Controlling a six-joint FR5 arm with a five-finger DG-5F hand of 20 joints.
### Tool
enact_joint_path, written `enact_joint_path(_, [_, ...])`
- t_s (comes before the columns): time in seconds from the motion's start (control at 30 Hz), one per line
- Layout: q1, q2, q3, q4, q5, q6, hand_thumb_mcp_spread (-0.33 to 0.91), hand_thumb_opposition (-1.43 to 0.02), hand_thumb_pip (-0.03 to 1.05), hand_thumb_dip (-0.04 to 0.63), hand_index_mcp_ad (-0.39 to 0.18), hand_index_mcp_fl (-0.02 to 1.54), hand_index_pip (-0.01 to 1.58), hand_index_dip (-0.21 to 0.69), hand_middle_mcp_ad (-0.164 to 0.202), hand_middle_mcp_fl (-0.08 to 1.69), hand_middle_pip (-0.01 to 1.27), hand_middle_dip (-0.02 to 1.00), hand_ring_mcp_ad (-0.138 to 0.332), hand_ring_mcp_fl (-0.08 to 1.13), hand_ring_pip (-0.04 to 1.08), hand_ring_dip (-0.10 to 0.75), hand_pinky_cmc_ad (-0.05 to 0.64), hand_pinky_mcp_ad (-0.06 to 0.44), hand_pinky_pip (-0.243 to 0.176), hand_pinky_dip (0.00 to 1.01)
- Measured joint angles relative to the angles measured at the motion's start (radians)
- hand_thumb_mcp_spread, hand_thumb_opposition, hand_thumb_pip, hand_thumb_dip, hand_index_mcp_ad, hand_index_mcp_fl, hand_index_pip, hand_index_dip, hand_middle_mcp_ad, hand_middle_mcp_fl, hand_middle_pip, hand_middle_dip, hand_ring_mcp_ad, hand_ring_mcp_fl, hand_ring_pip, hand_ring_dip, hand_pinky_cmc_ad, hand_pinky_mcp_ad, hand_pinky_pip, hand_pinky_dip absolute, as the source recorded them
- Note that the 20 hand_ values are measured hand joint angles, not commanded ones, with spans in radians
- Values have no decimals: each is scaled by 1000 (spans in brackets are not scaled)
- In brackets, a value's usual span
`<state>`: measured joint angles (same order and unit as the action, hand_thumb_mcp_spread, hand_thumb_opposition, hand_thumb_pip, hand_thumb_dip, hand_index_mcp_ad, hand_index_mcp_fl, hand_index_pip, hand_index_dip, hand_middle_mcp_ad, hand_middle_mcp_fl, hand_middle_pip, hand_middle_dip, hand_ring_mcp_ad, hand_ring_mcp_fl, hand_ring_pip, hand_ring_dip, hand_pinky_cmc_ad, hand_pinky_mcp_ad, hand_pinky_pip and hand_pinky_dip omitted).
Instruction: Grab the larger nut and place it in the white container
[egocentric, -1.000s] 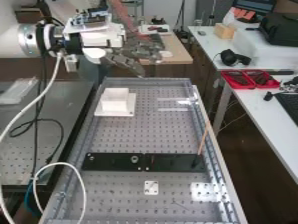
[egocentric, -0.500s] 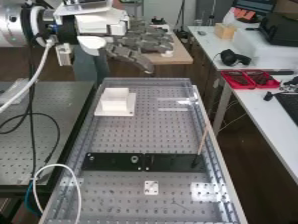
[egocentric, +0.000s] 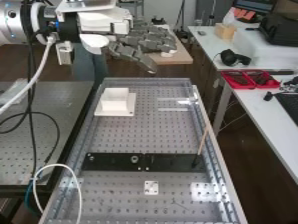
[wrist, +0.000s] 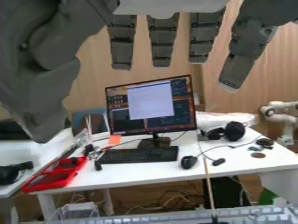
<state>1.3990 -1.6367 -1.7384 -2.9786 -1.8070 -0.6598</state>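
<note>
The hand (egocentric: 143, 46) hangs beyond the far end of the perforated bench, above and to the right of the white container (egocentric: 115, 101), touching neither. In the wrist view the dark grey fingers of the hand (wrist: 163, 40) are straight and apart, with nothing between them and the thumb. The white container stands upright on its flat base near the bench's far left. On the black bar (egocentric: 114, 161) low in the high view, the smaller nut (egocentric: 92, 157) sits towards the left end and the bearing (egocentric: 134, 159) stands further right.
A thin wooden stick (egocentric: 202, 141) rises from the bar's right part. A small white plate (egocentric: 151, 187) lies nearer the camera. Red trays (egocentric: 251, 79) are on the side table. A white cable (egocentric: 41, 85) loops at the left. The wrist view faces a monitor (wrist: 151, 106) on a desk.
The hand has moved a little to the right in the high view, and the arm's cable has shifted left. The container and the parts on the bar have stayed put.
</note>
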Motion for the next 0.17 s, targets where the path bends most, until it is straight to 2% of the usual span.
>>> enact_joint_path(0.17, [9,5,-5,-13,29,-6,68,-775,721,157,-138,0,422,-150,73,5,127,244,178,0,94,87,443,347,-124,637])
